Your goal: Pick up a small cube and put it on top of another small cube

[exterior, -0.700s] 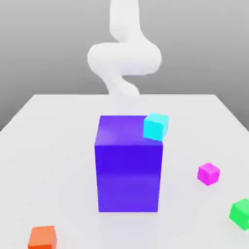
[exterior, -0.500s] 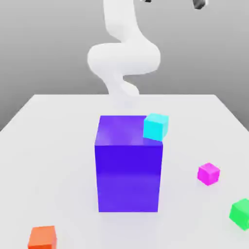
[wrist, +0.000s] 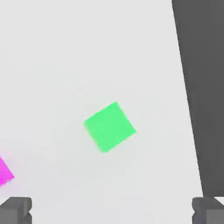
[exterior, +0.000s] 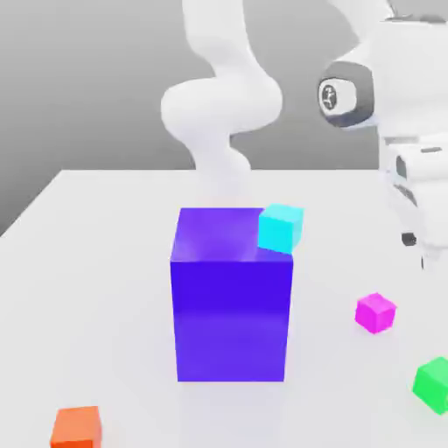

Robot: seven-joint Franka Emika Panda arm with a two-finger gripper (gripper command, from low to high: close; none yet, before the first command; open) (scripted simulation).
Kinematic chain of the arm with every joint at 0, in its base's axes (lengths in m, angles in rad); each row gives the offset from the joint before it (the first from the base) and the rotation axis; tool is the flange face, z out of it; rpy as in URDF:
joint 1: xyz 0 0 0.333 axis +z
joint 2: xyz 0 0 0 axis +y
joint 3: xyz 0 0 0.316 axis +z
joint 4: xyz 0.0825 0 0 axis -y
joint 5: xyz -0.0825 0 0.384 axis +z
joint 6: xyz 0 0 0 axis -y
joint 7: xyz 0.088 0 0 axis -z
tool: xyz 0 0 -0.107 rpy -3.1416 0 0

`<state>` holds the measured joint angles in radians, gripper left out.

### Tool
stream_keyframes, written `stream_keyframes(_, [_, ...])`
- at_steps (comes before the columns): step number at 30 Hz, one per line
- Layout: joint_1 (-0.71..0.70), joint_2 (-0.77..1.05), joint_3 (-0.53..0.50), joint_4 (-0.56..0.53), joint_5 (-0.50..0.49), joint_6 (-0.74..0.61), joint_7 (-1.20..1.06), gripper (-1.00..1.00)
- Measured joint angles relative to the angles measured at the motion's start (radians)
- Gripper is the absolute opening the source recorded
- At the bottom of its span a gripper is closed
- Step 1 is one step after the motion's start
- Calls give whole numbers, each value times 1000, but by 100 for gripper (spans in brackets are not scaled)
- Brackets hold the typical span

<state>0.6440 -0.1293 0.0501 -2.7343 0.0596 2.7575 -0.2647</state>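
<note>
A flat, matte white bench carries five plain-faced blocks with crisp edges and no markings. The largest is a tall blue-purple block, a smooth, slightly glossy box that stands upright near the middle of the bench in the exterior view. A cyan cube shows at its upper corner on the exterior view's right, overlapping the block's top edge; whether it rests on the block or sits behind it cannot be told. The small cube, bright magenta-pink and evenly coloured, sits on the bench to the exterior view's right of the big block, well apart from it. A green cube of much the same size lies nearer the camera and further to that right, close to the picture's edge. An orange cube sits at the near edge toward the exterior view's left.

The arm is smooth, rounded white plastic, curving in thick bends behind the block, with a grey-ringed joint cap on the hand above the pink and green cubes. In the hand view the two dark grey, square-ended fingers stand wide apart with nothing between them, the green cube below them and a corner of the magenta cube at the picture's edge.
</note>
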Motion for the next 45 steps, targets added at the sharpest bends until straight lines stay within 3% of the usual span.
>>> stream_keyframes(5, [104,142,51,-87,-58,99,-166,0])
stream_keyframes(12, [150,389,-20,-59,-143,296,-140,0])
stream_keyframes(13, [158,414,-28,-55,-144,316,-139,-100])
stream_keyframes(20, [160,414,-30,-55,-146,314,-137,-100])
stream_keyframes(27, [138,188,8,-95,-77,129,-191,-100])
stream_keyframes(42, [-7,332,-16,362,-72,-186,-704,-100])
stream_keyframes(45, [-12,418,-20,393,-77,-130,-731,-100])
